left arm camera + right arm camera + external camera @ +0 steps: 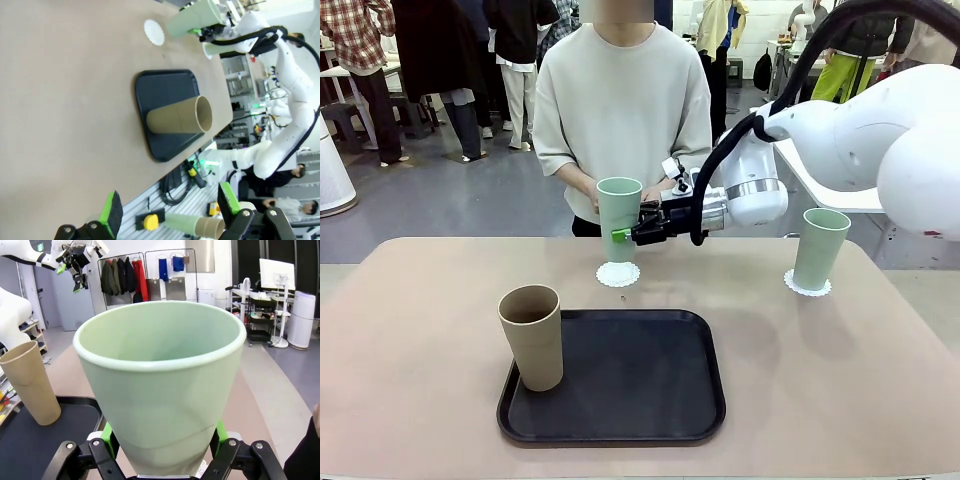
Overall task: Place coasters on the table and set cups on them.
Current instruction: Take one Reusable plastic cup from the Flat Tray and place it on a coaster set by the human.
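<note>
Tan cup (pixel 532 335) on the black tray (pixel 620 400); right claw (pixel 630 230) clamped on a mint cup (pixel 619 205).

The tan cup stands upright on the tray's left side, at the near middle of the table (pixel 410 330). The gripped mint cup is upright over a coaster (pixel 618 274) just beyond the tray. It looks slightly clear of the coaster, though contact is hard to judge. A second mint cup (pixel 820 248) stands on another coaster (pixel 807 288) at the right. The left claw (pixel 169 205) is spread wide and holds nothing. A person (pixel 620 110) stands at the far edge.
</note>
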